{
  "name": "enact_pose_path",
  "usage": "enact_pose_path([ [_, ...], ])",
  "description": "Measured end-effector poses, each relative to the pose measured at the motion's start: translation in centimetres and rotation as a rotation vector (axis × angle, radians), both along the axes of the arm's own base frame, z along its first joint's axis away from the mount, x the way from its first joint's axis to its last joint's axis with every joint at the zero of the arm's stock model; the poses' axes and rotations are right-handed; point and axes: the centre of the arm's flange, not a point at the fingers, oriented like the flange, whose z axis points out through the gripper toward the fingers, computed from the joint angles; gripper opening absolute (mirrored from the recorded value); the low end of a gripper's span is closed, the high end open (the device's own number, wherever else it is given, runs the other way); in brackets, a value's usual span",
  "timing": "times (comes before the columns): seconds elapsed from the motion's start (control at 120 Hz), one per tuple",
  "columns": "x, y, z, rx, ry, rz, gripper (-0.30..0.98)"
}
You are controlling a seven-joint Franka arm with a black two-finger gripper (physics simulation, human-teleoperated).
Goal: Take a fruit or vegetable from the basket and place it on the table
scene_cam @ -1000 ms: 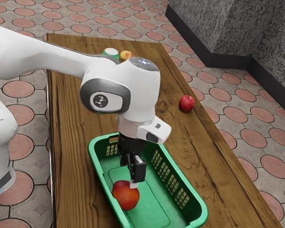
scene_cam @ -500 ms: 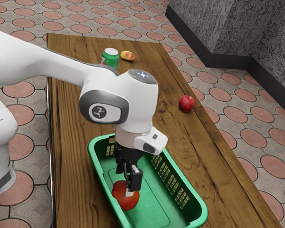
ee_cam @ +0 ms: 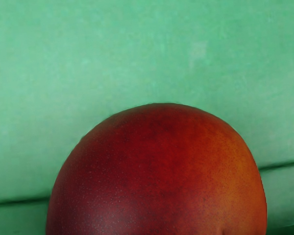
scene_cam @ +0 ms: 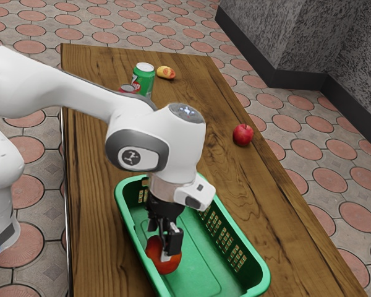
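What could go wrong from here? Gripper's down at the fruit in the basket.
Slip: the fruit is round and looks smooth, so it may squirt out of the gripper on the lift.
Snag: it sits near the basket's long wall on the exterior view's left; a slanted lift might catch the rim.
Roll-off: set down on the table with any speed, it could roll away.

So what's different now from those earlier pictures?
My gripper has come down to the red-orange fruit in the basket, easing slightly toward the exterior view's left. Its fingers remain open; nothing has been gripped or released. As my arm shifted, a red can came into sight beside the green can. The fruit, basket and red apple stayed put.
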Motion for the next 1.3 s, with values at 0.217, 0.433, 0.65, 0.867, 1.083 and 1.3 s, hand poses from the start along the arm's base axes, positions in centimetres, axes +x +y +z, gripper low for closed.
enact_pose_path([
  [0.217, 1.3, -1.2, -2.0, 0.044, 0.014, -0.001, 0.69],
  [0.433, 1.4, -1.8, -2.7, 0.053, 0.020, -0.005, 0.64],
  [0.65, 1.4, -1.7, -2.6, 0.058, 0.018, -0.004, 0.48],
  [0.867, 3.5, 0.9, 5.1, -0.006, -0.088, 0.008, 0.30],
  [1.083, 7.9, 5.8, 20.3, -0.017, -0.265, 0.016, 0.30],
  [1.3, 16.1, 15.9, 20.4, -0.014, -0.175, 0.010, 0.30],
])
